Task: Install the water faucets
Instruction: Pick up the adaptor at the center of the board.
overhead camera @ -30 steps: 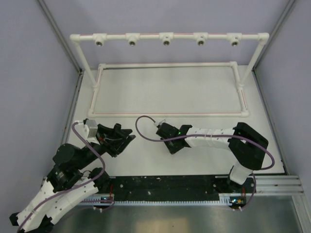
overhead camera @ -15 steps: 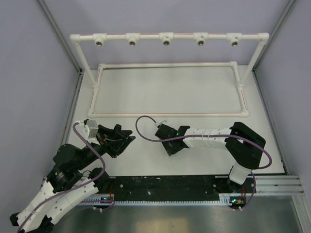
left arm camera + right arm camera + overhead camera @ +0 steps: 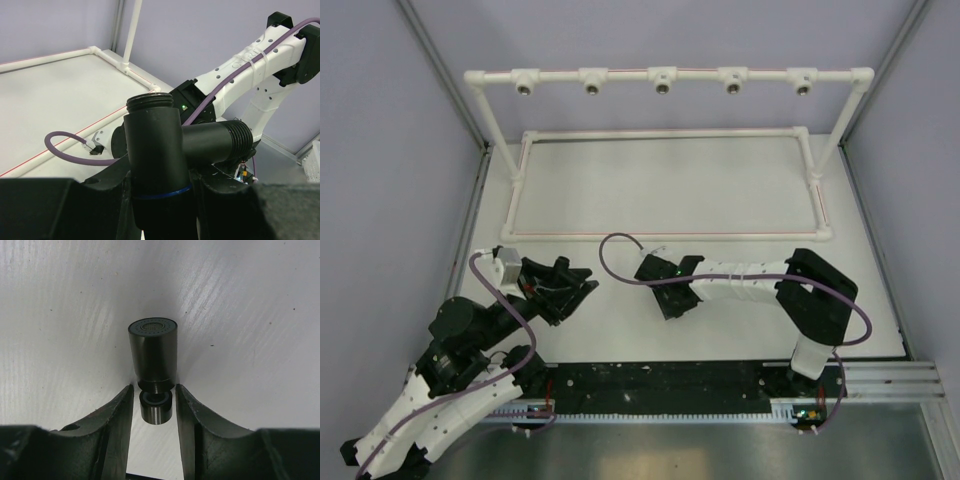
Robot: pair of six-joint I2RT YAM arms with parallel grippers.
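left gripper (image 3: 157,186) pinching T-shaped faucet (image 3: 155,145) | right gripper (image 3: 155,402) spread, stubby faucet (image 3: 152,355) between jaws

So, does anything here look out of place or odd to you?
Nothing looks broken or spilled. The one loose thing is a stubby black faucet piece on the white table, between the open fingers of the right pincer. The left pincer grips a T-shaped faucet, and the sockets on the pipe frame stand bare.
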